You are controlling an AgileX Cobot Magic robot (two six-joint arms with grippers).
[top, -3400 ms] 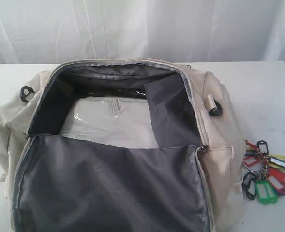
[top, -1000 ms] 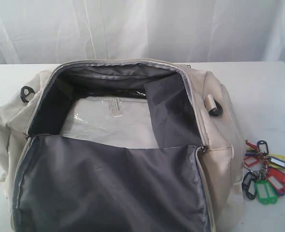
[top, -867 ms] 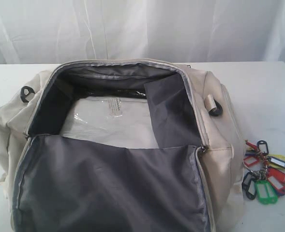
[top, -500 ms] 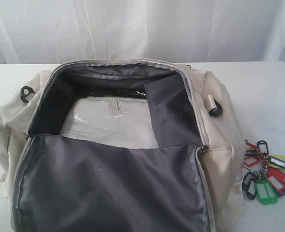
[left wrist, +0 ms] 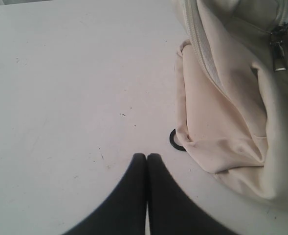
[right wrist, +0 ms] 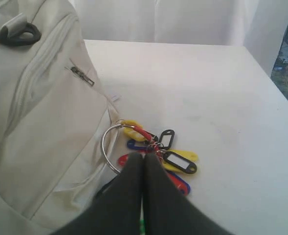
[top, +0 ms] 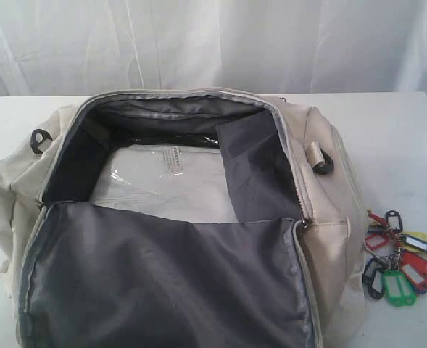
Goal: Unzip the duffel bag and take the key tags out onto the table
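exterior view: the duffel bag (top: pixel 333 217) lies on the table (top: pixel 409 138) with its main zip undone and the top flap folded forward, showing the dark grey lining (top: pixel 162 283). a clear plastic packet (top: pixel 162 181) sits inside. the key tags (top: pixel 398 261) are out of the bag, on the table just beside its right end. neither arm shows here.

left wrist view: the left gripper (left wrist: pixel 146 157) has its fingers pressed together and holds nothing. it is over bare table near the bag's end, apart from the fabric. a silver zip pull (left wrist: pixel 279 54) hangs on the bag.

right wrist view: the right gripper (right wrist: pixel 143 159) is likewise pressed together and empty, above the tags. whether it touches them cannot be told. the metal ring (right wrist: pixel 106 142) lies against the bag's side.

judgement: the tags look light, hard and smooth, loose on the ring, likely to swing. best hold is the ring itself. the bag is soft and slack and would drag if snagged.
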